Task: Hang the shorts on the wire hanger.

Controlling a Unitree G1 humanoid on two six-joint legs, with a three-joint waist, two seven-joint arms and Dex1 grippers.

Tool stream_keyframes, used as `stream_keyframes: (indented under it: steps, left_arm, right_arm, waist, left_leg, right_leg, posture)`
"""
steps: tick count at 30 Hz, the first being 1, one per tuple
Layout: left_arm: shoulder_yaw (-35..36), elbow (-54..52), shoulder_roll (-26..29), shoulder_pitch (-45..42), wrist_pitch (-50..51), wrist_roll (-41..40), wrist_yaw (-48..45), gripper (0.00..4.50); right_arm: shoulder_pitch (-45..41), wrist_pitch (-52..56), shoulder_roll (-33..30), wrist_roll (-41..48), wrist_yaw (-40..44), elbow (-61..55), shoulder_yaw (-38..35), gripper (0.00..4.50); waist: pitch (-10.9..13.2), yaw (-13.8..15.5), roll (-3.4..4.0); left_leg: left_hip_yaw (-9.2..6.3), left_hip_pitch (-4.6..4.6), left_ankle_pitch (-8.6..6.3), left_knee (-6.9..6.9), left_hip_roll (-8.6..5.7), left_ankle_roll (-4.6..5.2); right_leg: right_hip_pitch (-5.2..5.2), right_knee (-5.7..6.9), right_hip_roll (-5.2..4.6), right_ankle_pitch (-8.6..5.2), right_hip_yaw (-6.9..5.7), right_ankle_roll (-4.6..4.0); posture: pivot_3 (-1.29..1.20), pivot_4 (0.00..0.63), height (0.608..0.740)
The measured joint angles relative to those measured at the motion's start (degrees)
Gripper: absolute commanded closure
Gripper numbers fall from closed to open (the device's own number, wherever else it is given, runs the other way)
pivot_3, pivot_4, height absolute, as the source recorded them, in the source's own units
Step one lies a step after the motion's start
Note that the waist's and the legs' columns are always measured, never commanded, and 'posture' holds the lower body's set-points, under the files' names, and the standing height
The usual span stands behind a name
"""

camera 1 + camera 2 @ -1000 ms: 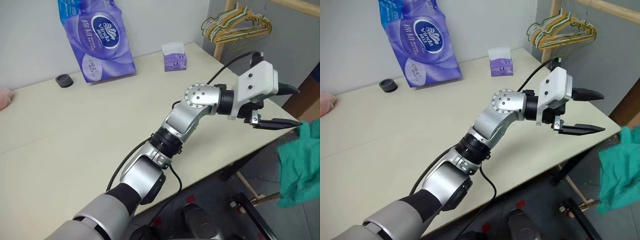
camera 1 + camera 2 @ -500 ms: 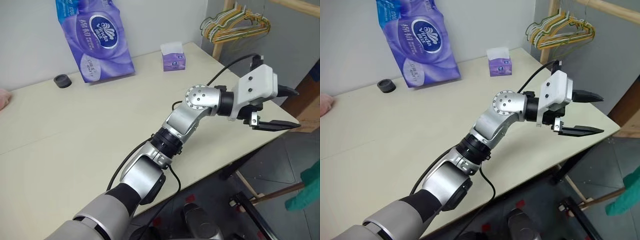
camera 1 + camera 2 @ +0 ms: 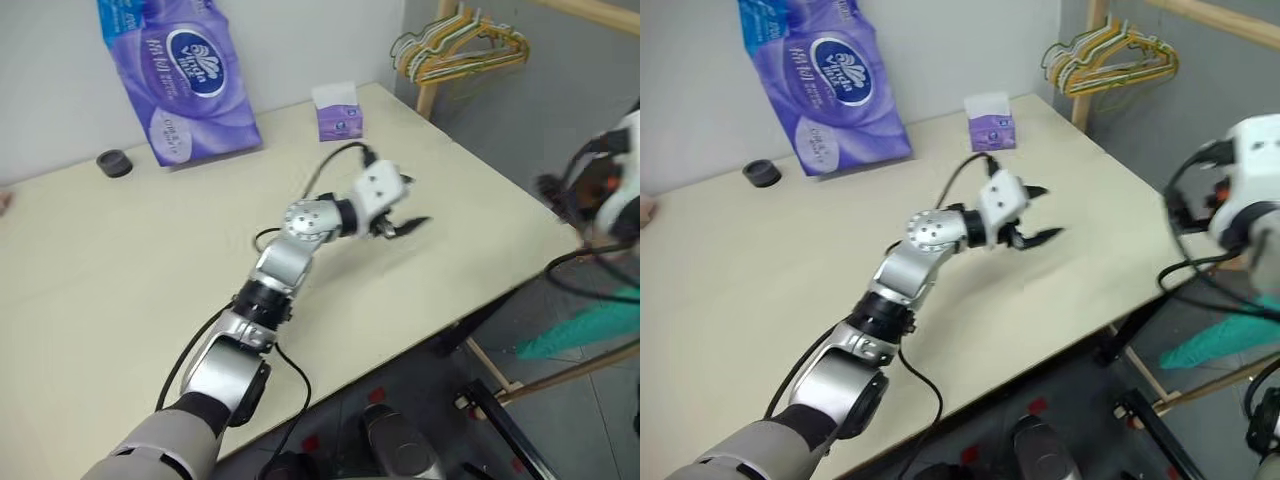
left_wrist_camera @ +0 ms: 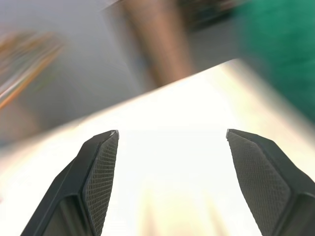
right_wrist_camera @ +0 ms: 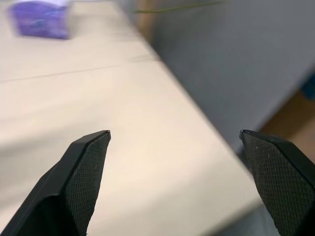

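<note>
While the left gripper (image 3: 1036,215) hangs well above the middle of the cream table (image 3: 760,290), its two black fingers (image 4: 96,184) stand wide apart with nothing between them, and the left wrist view looks past them over bare tabletop toward the table's far edge and a blurred patch of teal-green cloth beyond it. The right gripper (image 5: 177,184) is spread just as wide and holds nothing; its wrist view looks between the fingers (image 5: 81,184) across the table's corner, with the small purple tissue box (image 5: 40,18) blurred far off. In the head views the right arm's white wrist housing (image 3: 1252,175) sits out past the table's right edge, trailing black cables. The shorts (image 3: 1218,340) lie low beyond that same right edge, below table height, beside a slanting wooden bar (image 3: 1210,380); neither gripper touches them, and how they lie or what bears them cannot be made out. At the back right a bundle of pale green and yellow hangers (image 3: 1108,58) hangs from a wooden rack (image 3: 1095,40); a single olive wire hanger cannot be picked out. On the table's far side stand a large purple tissue pack (image 3: 825,85), the tissue box, and a small black round object (image 3: 761,173), all well apart from the left gripper.
</note>
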Motion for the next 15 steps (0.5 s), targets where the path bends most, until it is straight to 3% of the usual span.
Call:
stream_keyframes:
  steps: [6,9,15]
  left_arm:
    - [12.28,-11.14,0.13,13.77,5.27,5.24,23.69,0.79]
    - [17.04,-17.46,-1.05,22.45,9.42,7.28,32.35,0.79]
    - [20.88,-24.23,-2.36,33.47,12.84,6.99,37.27,0.79]
  right_arm:
    - [8.53,-30.6,7.91,-21.12,11.81,3.27,20.96,0.02]
    - [10.77,-41.27,13.76,-27.02,16.37,10.0,24.97,0.02]
    - [10.51,-56.0,26.12,-34.44,19.93,27.13,27.1,0.02]
  waist:
    - [-0.36,5.38,-0.32]
    - [-0.54,8.92,-0.61]
    - [-1.31,16.44,-1.74]
  left_leg:
    - [-0.34,-0.05,0.21,-0.08,0.03,-0.42]
    - [-0.38,-0.08,0.25,-0.05,0.01,-0.51]
    - [-0.53,-0.06,0.34,-0.02,-0.12,-0.65]
  right_leg:
    - [-0.11,0.04,-0.14,0.21,-0.42,-0.33]
    - [-0.12,0.04,-0.26,0.27,-0.57,-0.44]
    - [-0.08,-0.01,-0.52,0.55,-1.03,-0.9]
  posture:
    - [-0.09,0.086,0.74]
    - [-0.02,0.08,0.74]
    - [0.07,0.075,0.74]
